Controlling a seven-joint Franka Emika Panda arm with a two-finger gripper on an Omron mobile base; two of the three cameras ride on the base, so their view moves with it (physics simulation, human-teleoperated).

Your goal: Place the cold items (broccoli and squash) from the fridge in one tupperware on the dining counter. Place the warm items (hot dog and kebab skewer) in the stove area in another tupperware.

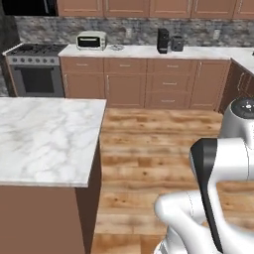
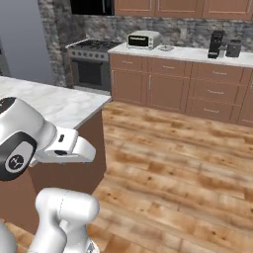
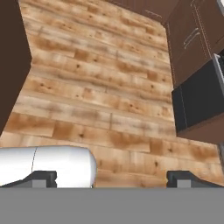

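I see claw point(image 3: 111, 178) w/ tips wide apart, holding nothing, aimed at wood floor point(image 3: 96, 87) | arm tucked for driving | stove point(image 1: 35, 69) far left by cabinets | food, tubs unseen.

A home kitchen: steel stove area point(image 1: 34, 69) at ten o'clock, brown cabinets point(image 1: 144, 82) at twelve, toaster oven point(image 1: 91, 40) and coffee machine point(image 1: 162, 40) on top, marble surface point(image 1: 44, 139) at nine, wood plank floor point(image 1: 149, 149).

White arm point(image 1: 218, 198) folded low; gripper point(image 3: 111, 178) pointing downward, jaws spread wide.
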